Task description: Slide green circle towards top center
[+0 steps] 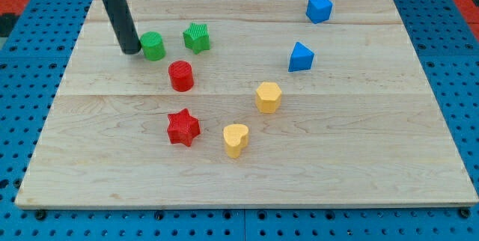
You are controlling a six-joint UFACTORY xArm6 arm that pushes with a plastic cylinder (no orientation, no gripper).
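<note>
The green circle (153, 46) is a short green cylinder on the wooden board (359, 159), in the upper left part of the view. My tip (131, 50) rests on the board right against the circle's left side; the dark rod rises from it toward the view's top left. A green star (197, 37) sits just to the right of the circle, a small gap between them.
A red cylinder (181, 75) lies below and right of the green circle. A red star (182, 127), a yellow heart (236, 139) and a yellow hexagon (268, 96) sit mid-board. Two blue blocks (319, 8) (301, 57) lie at the upper right.
</note>
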